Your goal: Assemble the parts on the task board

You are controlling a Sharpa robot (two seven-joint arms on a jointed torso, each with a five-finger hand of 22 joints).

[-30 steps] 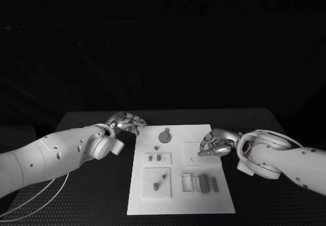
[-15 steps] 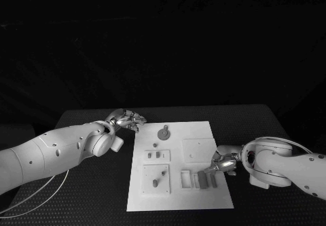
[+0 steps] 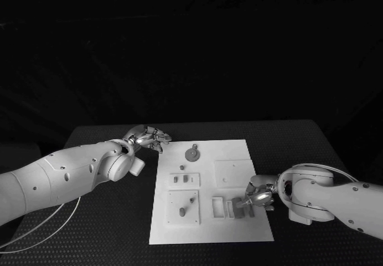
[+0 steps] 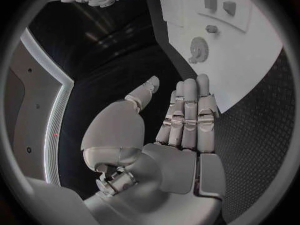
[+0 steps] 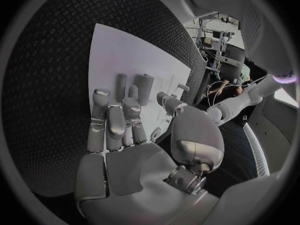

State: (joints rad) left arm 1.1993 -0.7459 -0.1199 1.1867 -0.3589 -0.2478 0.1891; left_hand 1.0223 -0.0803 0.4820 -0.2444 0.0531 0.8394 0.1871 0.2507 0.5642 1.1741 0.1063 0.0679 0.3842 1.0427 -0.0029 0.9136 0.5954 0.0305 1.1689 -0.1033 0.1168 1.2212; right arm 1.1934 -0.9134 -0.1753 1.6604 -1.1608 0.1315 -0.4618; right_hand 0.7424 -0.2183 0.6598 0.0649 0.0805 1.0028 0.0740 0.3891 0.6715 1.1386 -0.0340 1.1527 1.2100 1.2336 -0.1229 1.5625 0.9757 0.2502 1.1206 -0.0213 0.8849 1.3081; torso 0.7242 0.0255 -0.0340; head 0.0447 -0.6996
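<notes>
Lying in the middle of the black desk (image 3: 112,227), the white task board (image 3: 209,235) carries small grey parts. A gear-shaped part (image 3: 192,153) sits near the board's far edge, two short parts (image 3: 184,179) lie in a raised block at the board's left middle, and an oblong part (image 3: 181,211) rests in a square block nearer the robot. Toward the near right, a few bar-shaped parts (image 3: 237,210) stand side by side beside a pale frame.

The right hand (image 3: 257,195) is at the board's right edge, just above those bars. In the right wrist view its fingers (image 5: 111,125) stretch out side by side over the board with the tips close to two upright bars (image 5: 133,87); nothing is gripped.

The left hand (image 3: 148,137) hovers over the desk just off the board's far left corner. In the left wrist view its fingers (image 4: 189,116) are straight and together, the thumb set apart, holding nothing, with the gear part ahead of them.
</notes>
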